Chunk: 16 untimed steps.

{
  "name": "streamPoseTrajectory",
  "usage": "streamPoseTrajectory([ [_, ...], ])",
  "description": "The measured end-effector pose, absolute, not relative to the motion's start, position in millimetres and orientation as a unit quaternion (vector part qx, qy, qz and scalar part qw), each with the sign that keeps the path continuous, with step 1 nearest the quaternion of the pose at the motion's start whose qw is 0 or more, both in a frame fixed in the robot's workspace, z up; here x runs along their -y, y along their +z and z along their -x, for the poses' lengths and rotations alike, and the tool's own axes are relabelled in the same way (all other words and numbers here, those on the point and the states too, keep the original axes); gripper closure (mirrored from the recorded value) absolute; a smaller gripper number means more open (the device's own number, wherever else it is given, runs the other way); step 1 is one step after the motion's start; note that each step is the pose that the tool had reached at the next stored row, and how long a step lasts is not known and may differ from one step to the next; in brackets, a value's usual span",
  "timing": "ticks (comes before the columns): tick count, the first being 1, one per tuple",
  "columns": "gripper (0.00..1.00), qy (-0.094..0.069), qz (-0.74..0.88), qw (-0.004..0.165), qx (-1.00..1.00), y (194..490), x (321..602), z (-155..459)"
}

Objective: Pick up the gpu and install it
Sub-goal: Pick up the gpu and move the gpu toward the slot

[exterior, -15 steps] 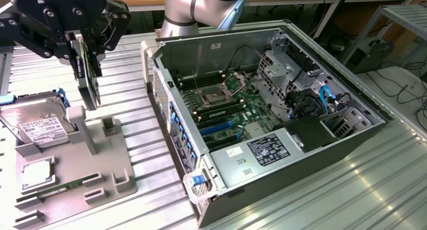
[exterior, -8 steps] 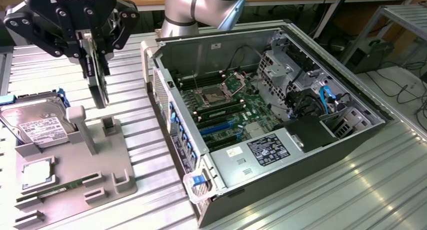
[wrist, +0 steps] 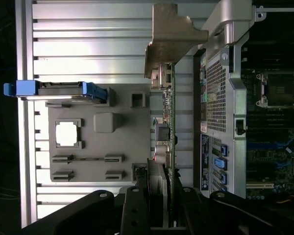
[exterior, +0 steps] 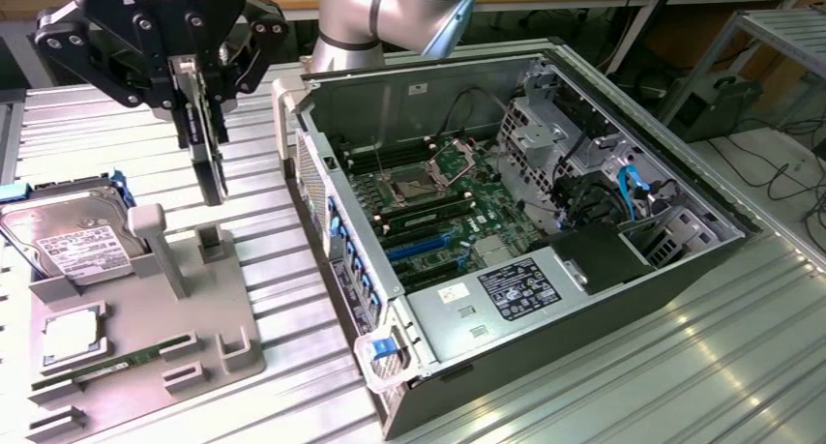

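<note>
Grey moulded holder (exterior: 193,352) lies at the ribbed metal table's (exterior: 671,367) edge on the exterior view's left. Its slots carry a green memory stick (exterior: 123,359), a square processor (exterior: 72,333) and a silver hard drive (exterior: 72,241). Above it the black gripper (exterior: 200,101) clamps the thin gpu (exterior: 211,168), which hangs upright. Farther, the open computer case (exterior: 581,367) contains a green motherboard (exterior: 439,212).

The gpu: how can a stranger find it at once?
At the exterior view's left of the open computer case lies a grey tray. Above it the gripper holds the gpu: a thin dark card hanging on edge, unlike the silver hard drive.
</note>
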<state>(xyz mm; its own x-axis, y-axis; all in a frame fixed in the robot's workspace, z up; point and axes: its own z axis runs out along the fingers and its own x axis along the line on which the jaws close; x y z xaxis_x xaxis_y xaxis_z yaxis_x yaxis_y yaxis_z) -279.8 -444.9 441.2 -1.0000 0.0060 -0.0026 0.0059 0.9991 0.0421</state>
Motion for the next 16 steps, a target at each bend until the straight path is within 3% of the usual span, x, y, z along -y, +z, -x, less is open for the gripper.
streamPoseTrajectory([
  [16,0.72,0.021,-0.003,0.001,-1.0,441.2,444.9,264.3],
])
